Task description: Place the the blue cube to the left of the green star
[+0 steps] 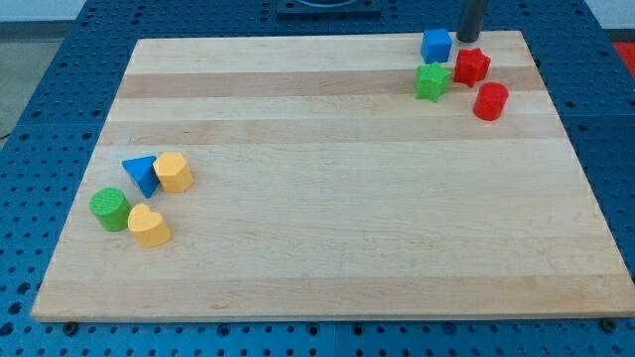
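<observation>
The blue cube point(436, 46) sits near the view's top right of the wooden board point(327, 198). The green star point(433, 81) lies just below it, almost touching. My tip point(467, 39) comes down from the view's top edge, just to the right of the blue cube and just above the red star point(472, 66). I cannot tell if the tip touches the cube.
A red cylinder point(490, 101) lies below and right of the red star. At the view's left are a blue triangular block point(141, 175), a yellow hexagonal block point(174, 172), a green cylinder point(110, 209) and a yellow heart point(149, 226).
</observation>
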{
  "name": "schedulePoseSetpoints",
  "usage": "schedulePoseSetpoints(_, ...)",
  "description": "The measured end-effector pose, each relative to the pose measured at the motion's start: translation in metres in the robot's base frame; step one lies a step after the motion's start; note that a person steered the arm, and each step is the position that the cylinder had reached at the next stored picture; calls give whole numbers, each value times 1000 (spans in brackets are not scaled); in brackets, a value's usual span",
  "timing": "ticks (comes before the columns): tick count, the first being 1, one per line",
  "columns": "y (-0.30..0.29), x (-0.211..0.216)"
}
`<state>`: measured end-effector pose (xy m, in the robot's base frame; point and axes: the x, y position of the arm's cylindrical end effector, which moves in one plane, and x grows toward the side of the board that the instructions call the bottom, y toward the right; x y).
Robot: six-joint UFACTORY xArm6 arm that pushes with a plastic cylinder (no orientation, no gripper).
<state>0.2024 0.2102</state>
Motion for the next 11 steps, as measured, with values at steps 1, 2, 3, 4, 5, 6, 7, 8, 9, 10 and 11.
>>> schedulePoseSetpoints(1, 0, 0)
schedulePoseSetpoints(2, 1, 0)
schedulePoseSetpoints(3, 1, 0)
schedulePoseSetpoints(4, 4, 3)
schedulePoseSetpoints(5, 19, 5)
schedulePoseSetpoints(6, -37, 8)
schedulePoseSetpoints(7, -65, 35)
schedulePoseSetpoints(8, -97, 36)
schedulePoseSetpoints(9, -170, 57)
schedulePoseSetpoints(10, -203, 96)
schedulePoseSetpoints(11, -225, 69)
